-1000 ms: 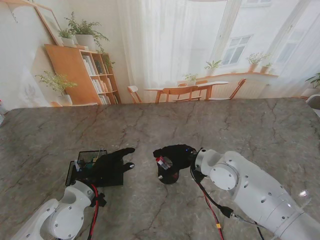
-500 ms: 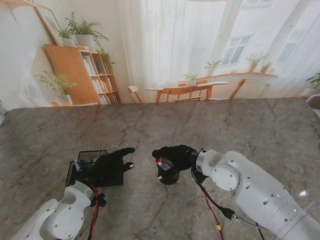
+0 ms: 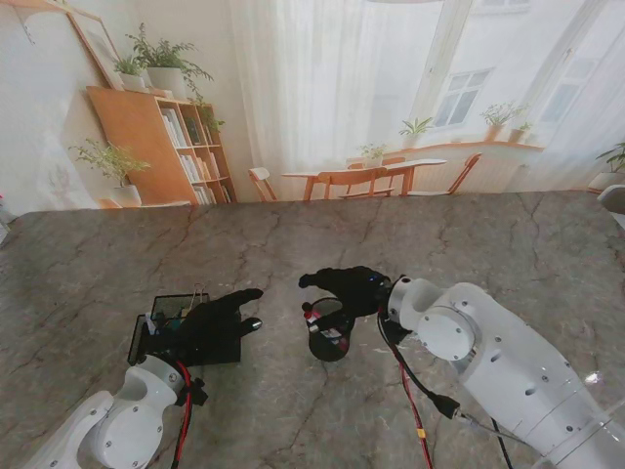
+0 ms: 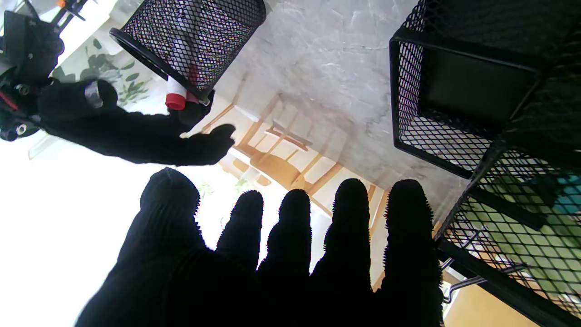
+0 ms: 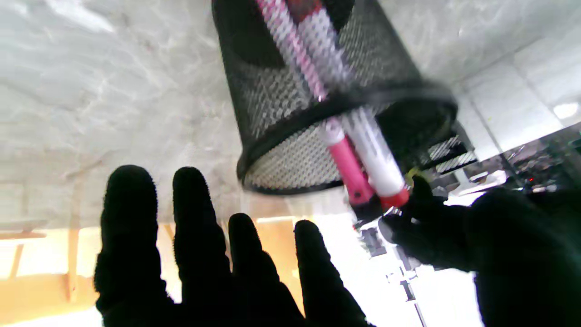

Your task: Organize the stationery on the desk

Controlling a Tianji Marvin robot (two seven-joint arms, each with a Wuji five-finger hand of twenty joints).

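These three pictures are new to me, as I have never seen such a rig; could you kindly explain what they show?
It is a two-armed robot with five-fingered hands in black gloves, tidying desk stationery on a marble-patterned table.

The wide picture comes from a camera on the robot's stand, looking down. The other two come from cameras on each wrist, looking along the fingers, and are upside down.

The left hand hovers open over a black mesh desk organizer with several compartments. The right hand, also open and holding nothing, is beside a round black mesh pen cup. In the cup stand a pink pen and a white marker with a red cap.
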